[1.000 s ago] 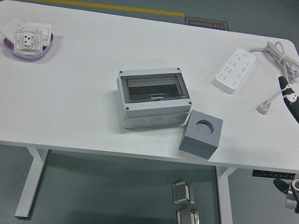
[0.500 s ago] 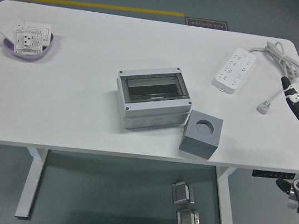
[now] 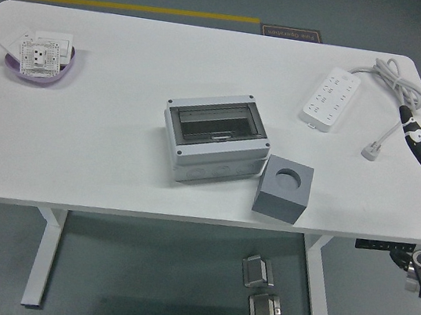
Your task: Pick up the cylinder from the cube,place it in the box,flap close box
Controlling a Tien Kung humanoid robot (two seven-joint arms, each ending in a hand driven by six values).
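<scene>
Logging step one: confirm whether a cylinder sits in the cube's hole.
No: the round hole in the grey cube shows only an empty recess.

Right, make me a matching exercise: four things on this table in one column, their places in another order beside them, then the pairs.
Things:
1. grey cube
2. power strip
3. purple bowl
4. box

Places:
A. far left of the table
B. middle of the table
C. far right, cable coiled behind it
D. near edge, just right of the box

Pairs: 1-D, 2-C, 3-A, 4-B
</scene>
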